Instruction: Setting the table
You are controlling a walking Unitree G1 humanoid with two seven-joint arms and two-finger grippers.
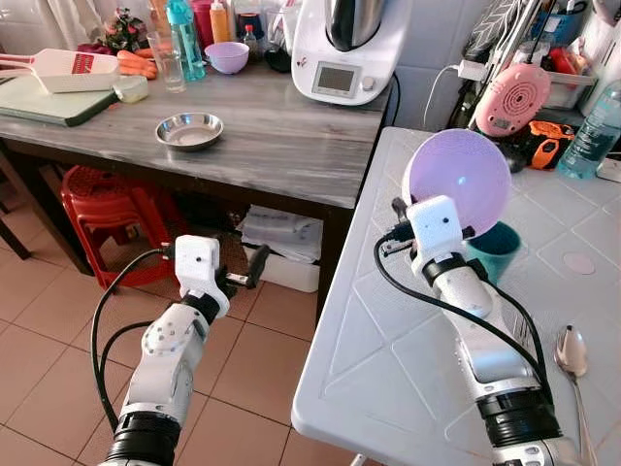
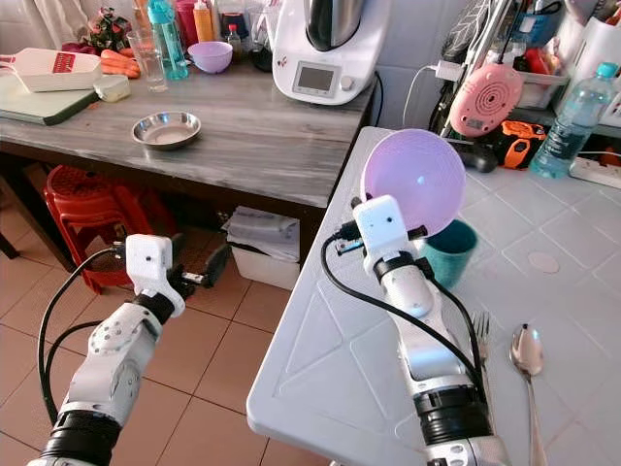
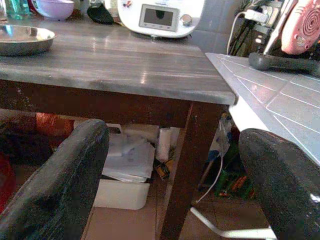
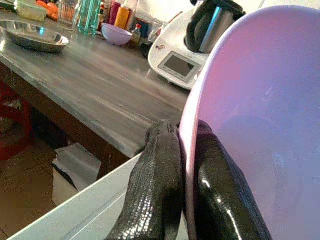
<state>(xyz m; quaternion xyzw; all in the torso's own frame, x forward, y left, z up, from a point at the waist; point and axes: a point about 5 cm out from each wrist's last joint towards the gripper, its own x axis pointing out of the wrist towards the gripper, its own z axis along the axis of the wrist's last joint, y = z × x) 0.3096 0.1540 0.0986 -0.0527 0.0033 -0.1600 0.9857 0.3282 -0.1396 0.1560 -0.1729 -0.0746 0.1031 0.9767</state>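
One lilac bowl, round, tilted, glossy

Teal cup half hidden behind right arm; spoon handle cut off.

A lilac plastic bowl stands on edge above the white tiled table, its hollow facing the camera, its rim pinched between the right gripper's two black fingers. Just behind and below it a teal cup stands upright on the table. A metal spoon lies near the table's front right edge, with a fork beside it, partly hidden by the arm.
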